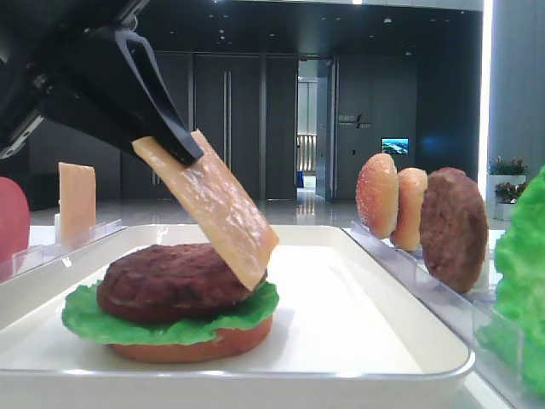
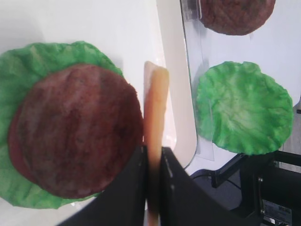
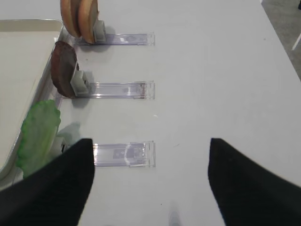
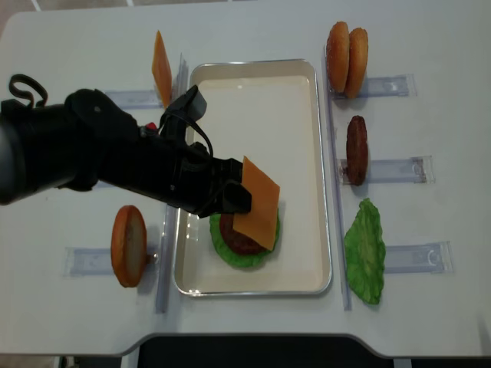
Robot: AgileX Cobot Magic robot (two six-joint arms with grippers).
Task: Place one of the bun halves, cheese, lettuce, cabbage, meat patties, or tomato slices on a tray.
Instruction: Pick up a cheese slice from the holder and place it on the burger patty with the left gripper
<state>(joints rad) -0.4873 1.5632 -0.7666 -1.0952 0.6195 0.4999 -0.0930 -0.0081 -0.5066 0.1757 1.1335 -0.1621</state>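
The left gripper (image 4: pixel 234 198) has its jaws clamped tight on one edge of a cheese (image 4: pixel 259 203) slice, held tilted over the tray (image 4: pixel 253 73), its lower corner touching the meat patty (image 1: pixel 174 277) stacked on lettuce (image 1: pixel 94 322). The right gripper (image 3: pixel 150 176) hovers above the desk (image 3: pixel 225 70), jaws wide apart, holding nothing.

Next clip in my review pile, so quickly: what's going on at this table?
The left gripper is shut on a cheese slice, holding it tilted over the burger stack on the white tray. The slice's lower corner is at the meat patty, which sits on lettuce and a bun half. The right gripper is open and empty over the table beside the holders.
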